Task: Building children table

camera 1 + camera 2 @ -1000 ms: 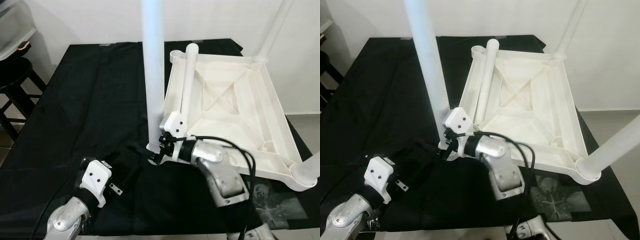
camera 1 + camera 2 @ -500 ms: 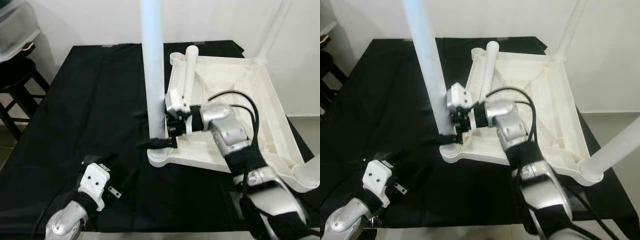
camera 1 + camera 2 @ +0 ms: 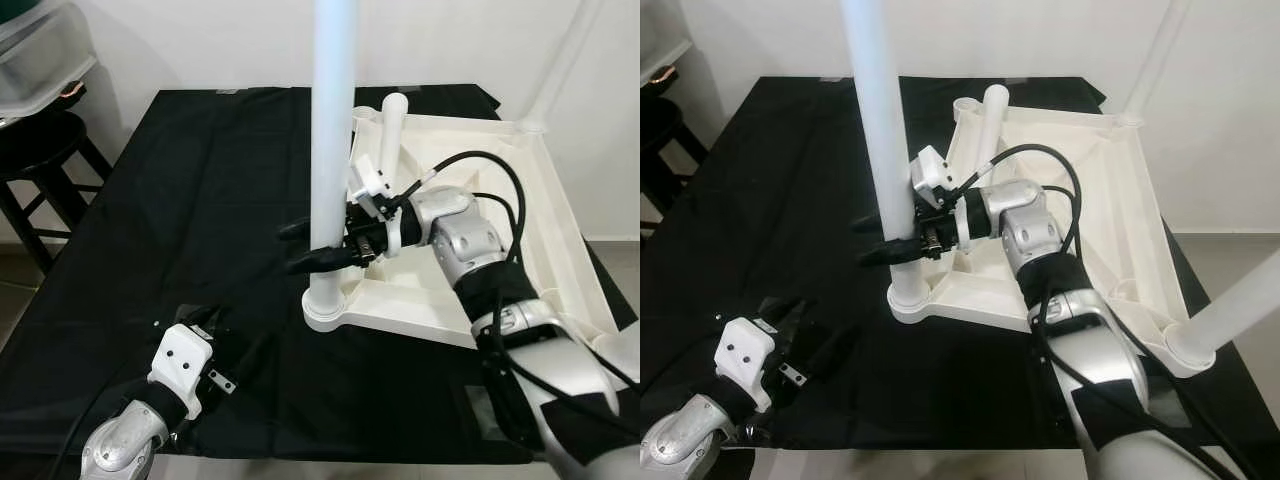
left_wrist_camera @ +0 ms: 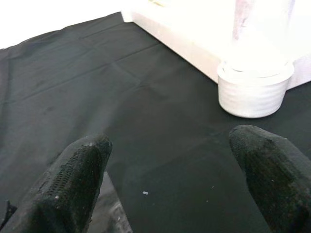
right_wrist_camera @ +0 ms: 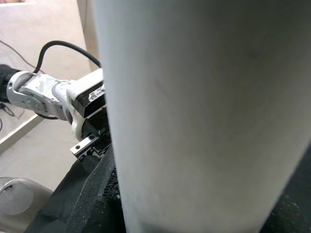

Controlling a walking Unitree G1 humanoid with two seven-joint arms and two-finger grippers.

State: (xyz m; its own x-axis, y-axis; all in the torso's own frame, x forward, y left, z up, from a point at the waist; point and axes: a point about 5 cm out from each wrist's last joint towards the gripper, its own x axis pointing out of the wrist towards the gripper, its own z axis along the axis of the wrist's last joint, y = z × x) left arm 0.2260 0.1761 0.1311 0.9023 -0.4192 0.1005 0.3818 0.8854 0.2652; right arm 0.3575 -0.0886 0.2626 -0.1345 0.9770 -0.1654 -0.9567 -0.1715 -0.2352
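Note:
The white children's table top (image 3: 470,215) lies upside down on a black cloth. One white leg (image 3: 331,150) stands upright in its near left corner socket (image 4: 255,87). My right gripper (image 3: 300,248) reaches across from the right and is shut on this leg, a little above the socket, with one black finger on each side. The same leg (image 5: 204,111) shows very close in the right wrist view. A loose leg (image 3: 390,130) lies inside the table top. Two more legs stand at the far right corner (image 3: 560,70) and the near right corner (image 3: 1240,300). My left gripper (image 4: 170,184) hovers open, low over the cloth, short of the socket.
A black stool (image 3: 40,140) with a clear plastic bin (image 3: 40,40) stands left of the table. The black cloth (image 3: 200,190) covers the table, with open space on its left half. The cloth's front edge (image 3: 330,462) is close to me. A black cable (image 3: 500,165) loops over the right arm.
My right gripper has risen from the foot of the upright leg to a grip higher on it. The camera shifted a little. The left gripper stayed low at the front left.

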